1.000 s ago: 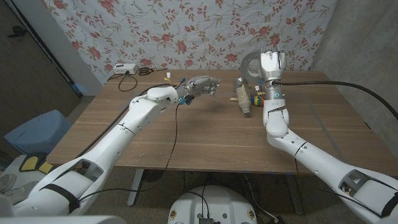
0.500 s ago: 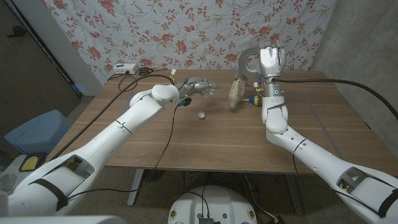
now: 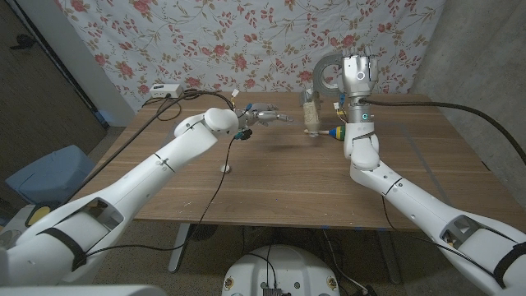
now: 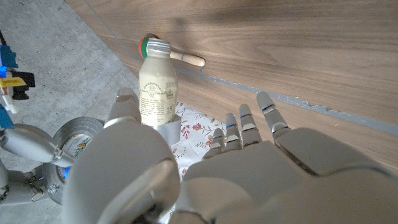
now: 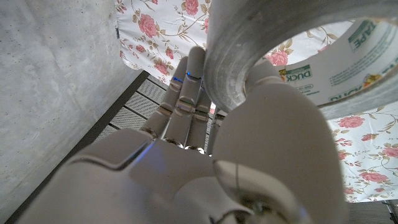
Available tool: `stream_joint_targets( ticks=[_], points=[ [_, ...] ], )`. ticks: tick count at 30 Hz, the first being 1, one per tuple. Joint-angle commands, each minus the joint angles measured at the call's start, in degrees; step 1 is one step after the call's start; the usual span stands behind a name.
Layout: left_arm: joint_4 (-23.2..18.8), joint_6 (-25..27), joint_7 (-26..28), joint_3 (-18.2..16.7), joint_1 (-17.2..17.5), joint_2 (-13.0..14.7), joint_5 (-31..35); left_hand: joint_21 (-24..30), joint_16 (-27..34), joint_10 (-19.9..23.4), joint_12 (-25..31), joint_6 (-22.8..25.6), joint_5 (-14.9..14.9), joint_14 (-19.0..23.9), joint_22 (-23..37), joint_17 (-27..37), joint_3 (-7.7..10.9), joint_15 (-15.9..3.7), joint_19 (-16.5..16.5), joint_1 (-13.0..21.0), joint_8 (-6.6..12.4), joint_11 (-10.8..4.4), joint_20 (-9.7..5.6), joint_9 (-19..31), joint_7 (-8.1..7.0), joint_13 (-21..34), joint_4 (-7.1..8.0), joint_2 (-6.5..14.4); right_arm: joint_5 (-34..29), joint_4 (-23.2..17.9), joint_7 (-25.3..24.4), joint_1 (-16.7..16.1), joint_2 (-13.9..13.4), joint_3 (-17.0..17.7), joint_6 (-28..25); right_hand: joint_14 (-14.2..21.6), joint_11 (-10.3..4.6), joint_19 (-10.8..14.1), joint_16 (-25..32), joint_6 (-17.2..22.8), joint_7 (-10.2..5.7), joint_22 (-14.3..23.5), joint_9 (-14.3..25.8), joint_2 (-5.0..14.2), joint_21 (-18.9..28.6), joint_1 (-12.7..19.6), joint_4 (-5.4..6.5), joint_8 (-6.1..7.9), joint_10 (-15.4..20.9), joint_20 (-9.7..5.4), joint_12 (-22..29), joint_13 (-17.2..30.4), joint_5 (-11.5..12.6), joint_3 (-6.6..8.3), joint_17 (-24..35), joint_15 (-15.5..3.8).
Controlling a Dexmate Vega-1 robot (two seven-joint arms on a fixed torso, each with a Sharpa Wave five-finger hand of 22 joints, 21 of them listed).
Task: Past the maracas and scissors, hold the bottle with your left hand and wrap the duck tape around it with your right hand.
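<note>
A pale bottle (image 3: 312, 113) hangs upright just above the table's far right part, its cap toward the table, on a grey strip from the duck tape roll (image 3: 325, 78). My right hand (image 3: 359, 76) grips that roll, raised above the bottle. In the right wrist view the tape roll (image 5: 280, 56) sits in my right hand (image 5: 205, 155). My left hand (image 3: 265, 115) hovers left of the bottle, fingers spread toward it, holding nothing. From the left wrist, the bottle (image 4: 157, 81) shows beyond my left hand (image 4: 217, 174), apart from it. A maraca (image 3: 333, 131) lies beside the bottle.
Scissors (image 3: 193, 94) and a white box (image 3: 164, 90) with cables lie at the far left of the table (image 3: 271, 197). A small white object (image 3: 226, 168) lies on the wood left of centre. A flowered cloth hangs behind the table.
My right hand has raised the tape roll, and the bottle has gone from hanging tilted to hanging upright. A small white object has rolled left and nearer. My left hand has edged toward the bottle.
</note>
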Motion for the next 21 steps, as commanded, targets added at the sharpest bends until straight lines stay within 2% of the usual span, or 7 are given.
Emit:
stream_joint_targets(
  ticks=[1, 6, 8, 12, 13, 16, 21],
  points=[
    [2.5, -1.2, 1.9, 0.4, 0.2, -2.6, 2.2, -0.1, 0.4, 0.8, -0.4, 0.7, 0.3, 1.0, 0.1, -0.5, -0.41, -0.30, 1.3, 0.1, 0.48, 0.20, 0.11, -0.4, 0.35, -0.4, 0.05, 0.0, -0.1, -4.0, -0.5, 0.3, 0.9, 0.0, 0.6, 5.9, -8.31, 0.0, -0.1, 13.0, -2.14, 0.0, 0.1, 5.15, 0.6, 5.2, -2.49, 0.37, 14.5, -1.32, 0.4, 10.5, 0.0, 7.75, 0.0, -9.94],
    [4.8, -6.3, 6.6, -1.8, 3.1, -5.2, 1.0, -0.3, 0.9, 3.3, -0.7, 2.9, 0.5, 3.1, 0.1, -1.9, -0.82, -1.83, 4.2, 1.0, 1.31, -0.93, 0.15, -1.4, 0.65, -1.5, -0.24, 0.3, -0.2, -5.7, -0.6, 0.3, 1.0, 0.0, 1.3, 6.0, -8.26, 0.0, 0.0, 13.0, -1.92, -0.1, 0.1, 5.10, 0.8, 5.3, -2.56, 0.33, 14.7, -1.18, 0.6, 10.7, -0.1, 7.94, 0.1, -9.94],
    [6.3, -9.0, 8.0, -2.7, 4.1, -6.4, -0.2, -0.6, 1.3, 5.7, -0.6, 4.7, 0.5, 4.7, 0.1, -2.8, -1.12, -2.80, 5.9, 1.3, 1.85, -1.72, 0.18, -2.0, 0.64, -2.2, -0.34, 0.4, -0.3, -6.0, -1.2, 0.3, 1.2, 0.0, 1.7, 6.0, -8.18, 0.1, 0.0, 13.0, -1.78, -0.1, 0.1, 5.04, 0.9, 5.4, -2.62, 0.33, 14.8, -1.17, 0.5, 10.6, -0.2, 8.03, 0.1, -9.94],
    [9.6, -13.6, 9.2, -3.9, 5.0, -8.8, -2.5, -0.9, 1.6, 7.3, -0.7, 6.3, 0.6, 6.2, 0.1, -3.6, -1.41, -3.31, 7.3, 1.6, 2.27, -2.01, 0.23, -2.4, 0.64, -2.8, -0.40, 0.4, -0.9, -6.8, -1.2, 0.4, 1.0, -0.3, 2.2, 6.2, -7.91, 0.2, 0.0, 13.1, -1.61, -0.1, 0.1, 4.97, 1.1, 5.4, -2.69, 0.32, 14.9, -0.95, 0.5, 10.6, -0.3, 8.27, 0.1, -9.92],
    [10.4, -14.5, 9.2, -4.2, 5.2, -9.3, -3.2, -1.1, 1.9, 8.5, -0.7, 6.8, 0.6, 7.2, 0.1, -4.1, -1.60, -3.86, 8.2, 1.9, 2.33, -2.54, 0.24, -2.7, 0.65, -3.2, -0.46, 0.5, -1.0, -7.1, -1.0, 0.4, 0.9, -0.4, 2.4, 6.2, -8.00, 0.1, 0.0, 13.1, -1.59, -0.1, 0.1, 4.95, 1.2, 5.4, -2.68, 0.29, 14.9, -0.89, 0.6, 10.7, -0.3, 8.31, 0.1, -9.91],
    [12.7, -17.3, 8.7, -5.0, 5.4, -10.8, -5.4, -1.3, 2.2, 9.7, -0.7, 7.4, 0.7, 8.3, 0.1, -4.6, -1.76, -4.31, 9.0, 2.1, 2.44, -2.46, 0.23, -3.0, 0.75, -3.6, -0.50, 0.5, -1.6, -7.6, -1.2, 0.4, 0.9, -0.6, 2.4, 6.3, -8.00, 0.1, 0.0, 13.2, -1.44, -0.2, 0.1, 4.89, 1.3, 5.5, -2.73, 0.27, 15.0, -0.87, 0.6, 10.8, -0.4, 8.45, 0.1, -9.92],
    [15.7, -20.1, 4.8, -4.9, 4.2, -11.8, -8.0, -2.0, 1.6, 8.6, -1.8, 5.7, 0.8, 7.6, 0.1, -5.3, -2.58, -4.01, 9.6, 2.3, 1.59, -2.22, 0.34, -3.3, 0.77, -4.1, -0.77, -0.5, -2.6, -8.4, -0.4, 0.4, 0.5, -1.0, 2.4, 6.3, -7.95, 0.1, 0.1, 13.3, -1.39, -0.2, 0.1, 4.84, 1.5, 5.5, -2.74, 0.27, 15.0, -0.84, 0.6, 10.8, -0.5, 8.63, 0.1, -9.92]
  ],
)
